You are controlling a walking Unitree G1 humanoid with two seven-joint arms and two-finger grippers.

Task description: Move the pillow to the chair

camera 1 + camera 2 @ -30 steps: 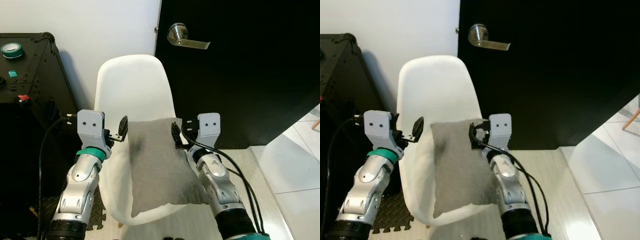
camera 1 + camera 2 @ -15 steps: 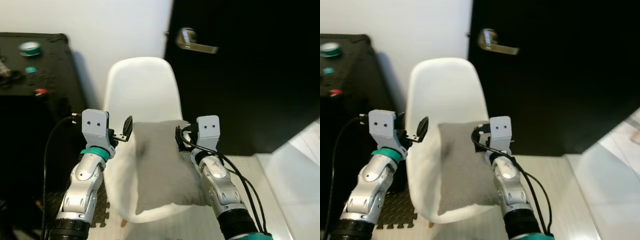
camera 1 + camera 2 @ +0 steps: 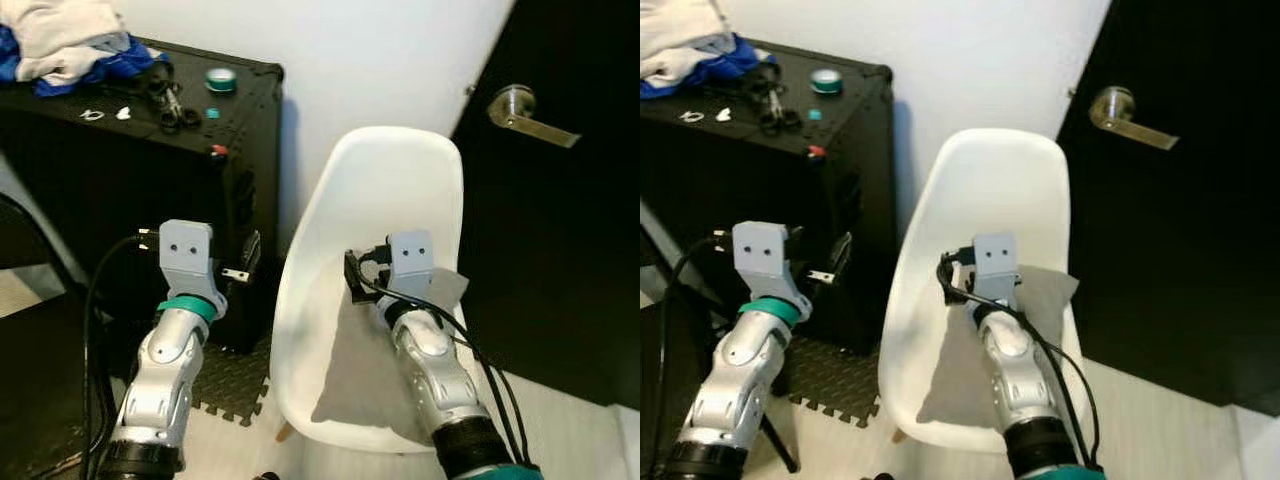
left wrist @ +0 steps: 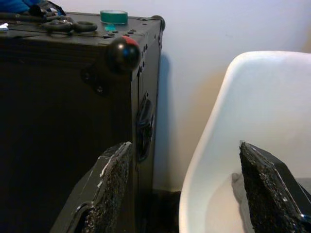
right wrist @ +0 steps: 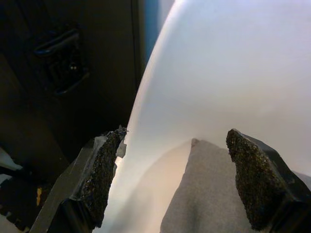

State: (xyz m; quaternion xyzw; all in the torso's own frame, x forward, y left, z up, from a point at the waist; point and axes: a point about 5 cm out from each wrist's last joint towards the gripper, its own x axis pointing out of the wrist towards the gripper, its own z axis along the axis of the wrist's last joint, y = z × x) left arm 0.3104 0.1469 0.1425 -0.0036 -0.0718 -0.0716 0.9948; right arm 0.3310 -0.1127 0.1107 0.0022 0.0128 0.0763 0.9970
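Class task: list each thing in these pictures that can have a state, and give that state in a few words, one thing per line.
pillow: lying on the chair seat, held by neither gripper
chair: upright, pillow on its seat
left gripper: open, holding nothing, beside the black case
right gripper: open, over the pillow
door: shut
black case: closed, small items on its lid

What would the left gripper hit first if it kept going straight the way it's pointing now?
Probably the gap between the black case and the white chair, then the wall behind them. The left gripper is open, and its fingers frame the case's corner and the chair's edge, so either could be clipped; depth is unclear.
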